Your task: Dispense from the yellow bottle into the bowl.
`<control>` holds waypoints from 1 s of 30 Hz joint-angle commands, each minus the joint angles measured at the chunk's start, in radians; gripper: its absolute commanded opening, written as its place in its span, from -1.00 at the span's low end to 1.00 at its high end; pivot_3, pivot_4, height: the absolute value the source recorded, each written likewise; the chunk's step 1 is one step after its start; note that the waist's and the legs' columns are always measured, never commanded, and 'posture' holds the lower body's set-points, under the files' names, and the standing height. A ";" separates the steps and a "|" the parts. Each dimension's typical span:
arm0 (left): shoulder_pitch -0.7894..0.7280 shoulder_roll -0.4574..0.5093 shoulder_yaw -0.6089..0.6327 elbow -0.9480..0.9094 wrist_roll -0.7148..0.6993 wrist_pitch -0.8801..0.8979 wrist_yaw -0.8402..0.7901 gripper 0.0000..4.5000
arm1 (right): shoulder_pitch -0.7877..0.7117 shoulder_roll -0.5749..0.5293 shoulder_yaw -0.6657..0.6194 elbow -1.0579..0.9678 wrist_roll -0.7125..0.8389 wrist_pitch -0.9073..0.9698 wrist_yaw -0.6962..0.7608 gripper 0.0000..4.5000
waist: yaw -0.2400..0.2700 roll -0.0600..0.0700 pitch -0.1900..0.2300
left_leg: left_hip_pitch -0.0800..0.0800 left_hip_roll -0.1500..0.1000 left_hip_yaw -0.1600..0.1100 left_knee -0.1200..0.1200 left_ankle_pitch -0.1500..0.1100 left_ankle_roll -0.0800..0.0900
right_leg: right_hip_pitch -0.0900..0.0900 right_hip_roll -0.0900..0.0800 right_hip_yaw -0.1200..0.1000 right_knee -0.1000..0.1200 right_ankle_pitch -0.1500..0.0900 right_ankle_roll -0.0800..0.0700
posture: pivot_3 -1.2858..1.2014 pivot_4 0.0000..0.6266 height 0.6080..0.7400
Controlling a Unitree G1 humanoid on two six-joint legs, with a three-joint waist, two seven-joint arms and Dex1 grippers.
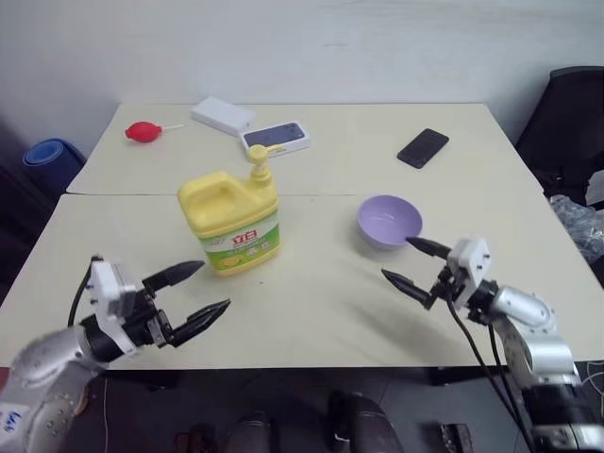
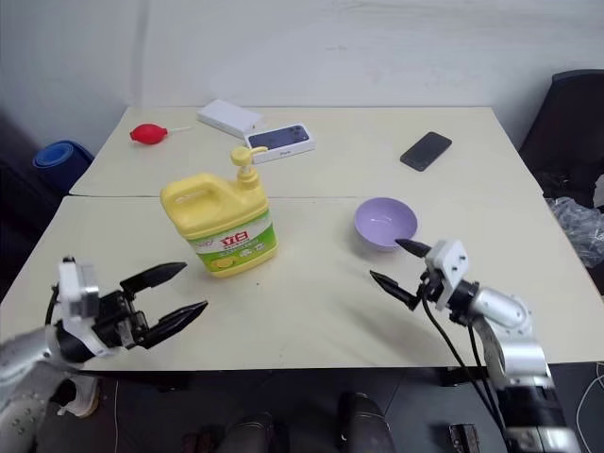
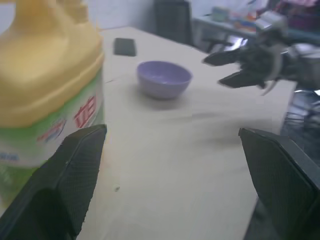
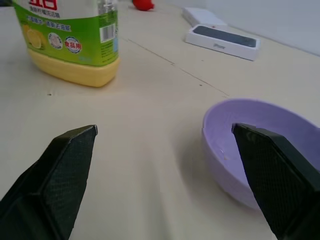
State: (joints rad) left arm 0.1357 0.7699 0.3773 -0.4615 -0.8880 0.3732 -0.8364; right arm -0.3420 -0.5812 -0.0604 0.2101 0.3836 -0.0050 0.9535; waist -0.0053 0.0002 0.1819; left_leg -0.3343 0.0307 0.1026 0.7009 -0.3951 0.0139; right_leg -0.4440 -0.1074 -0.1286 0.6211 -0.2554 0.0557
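The yellow bottle [image 1: 231, 222], a squat jug with a pump top and a green-and-white label, stands upright near the table's middle. To its right sits the small lavender bowl [image 1: 389, 221], which looks empty. My left gripper [image 1: 202, 290] hovers open in front of the bottle, a little to its left, holding nothing. Just in front of the bowl my right gripper [image 1: 415, 264] is open and empty, with one fingertip near the bowl's rim. The right wrist view has the bowl [image 4: 260, 145] close beside one finger and the bottle [image 4: 70, 45] farther off.
At the back of the table [image 1: 311, 302] lie a red bulb blower [image 1: 143, 131], a white box [image 1: 223, 116], a phone box [image 1: 276, 138] and a black phone [image 1: 422, 147]. A seam [image 1: 142, 194] runs across between two tabletops. A dark chair [image 1: 566, 123] stands at the right.
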 commanded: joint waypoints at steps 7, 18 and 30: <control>-0.179 0.024 -0.027 -0.008 -0.093 0.136 -0.020 1.00 | -0.328 0.052 0.101 0.488 -0.197 -0.054 0.019 1.00 | -0.002 0.001 0.000 | -0.002 0.001 0.000 -0.001 0.000 -0.001 | 0.000 0.008 0.000 -0.004 0.000 0.000 | 0.03 -0.52 1.00; -0.173 -0.016 -0.042 -0.034 -0.053 0.144 -0.014 1.00 | -0.453 0.080 0.114 0.700 -0.291 -0.156 0.024 -0.05 | -0.011 0.001 0.000 | -0.002 0.001 0.000 0.000 0.002 -0.003 | 0.000 0.008 0.002 -0.002 0.001 0.001 | 0.03 -0.52 1.00; -0.216 -0.005 0.001 -0.039 -0.135 0.191 -0.002 1.00 | -0.480 0.082 0.114 0.665 -0.283 -0.201 0.156 -0.99 | -0.025 0.001 0.000 | -0.001 0.003 0.000 0.000 0.002 -0.004 | 0.000 0.008 0.003 -0.002 0.000 0.001 | 0.03 -0.52 1.00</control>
State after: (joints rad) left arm -0.0653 0.7477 0.3271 -0.4656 -0.9610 0.5485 -0.8412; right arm -0.8181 -0.4993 0.0625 0.9377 0.0631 -0.1984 1.0430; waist -0.0302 0.0011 0.1824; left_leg -0.3357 0.0333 0.1027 0.7005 -0.3928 0.0097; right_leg -0.4441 -0.1002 -0.1257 0.6193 -0.2549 0.0564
